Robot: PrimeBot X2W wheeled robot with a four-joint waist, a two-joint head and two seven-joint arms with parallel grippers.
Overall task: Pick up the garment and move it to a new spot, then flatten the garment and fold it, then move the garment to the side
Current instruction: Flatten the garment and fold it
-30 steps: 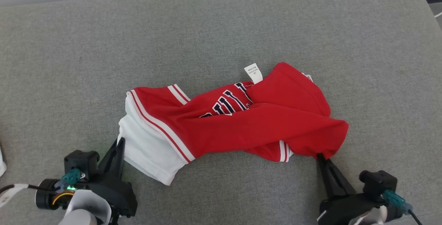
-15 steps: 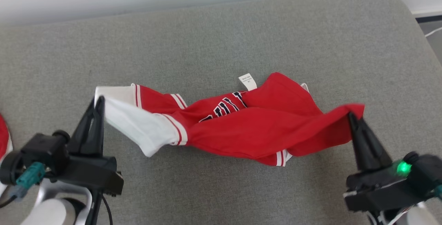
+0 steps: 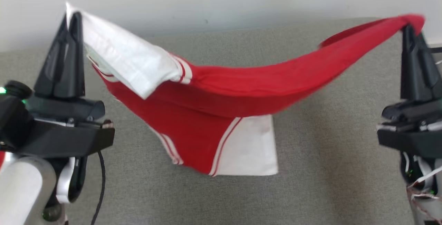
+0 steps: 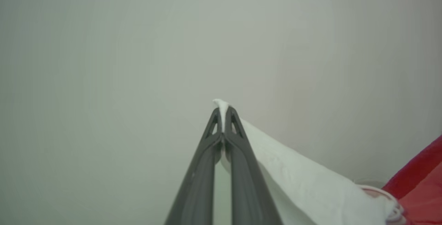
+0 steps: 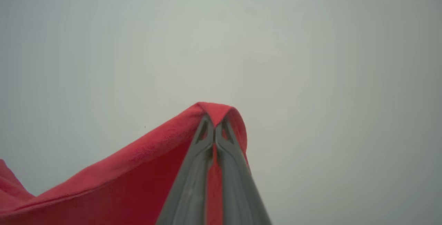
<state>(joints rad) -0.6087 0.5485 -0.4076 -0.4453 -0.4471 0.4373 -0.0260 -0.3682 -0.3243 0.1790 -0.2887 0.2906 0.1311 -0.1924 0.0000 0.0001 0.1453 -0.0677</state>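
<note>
Garment (image 3: pixel 224 97) now aloft: red, white-panelled, slack at mid-span, possibly shorts.

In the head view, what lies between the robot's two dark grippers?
The red and white cloth garment spans that gap in the head view, sagging in the middle: left gripper pinches its white end, right gripper its red end.

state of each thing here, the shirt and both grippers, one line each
shirt: hung in the air between both grippers, sagging in the middle, bunched, not flat; whether its lowest part touches the cushion, can't tell
left gripper: shut on the shirt's white end, raised
right gripper: shut on the shirt's red end, raised
</note>
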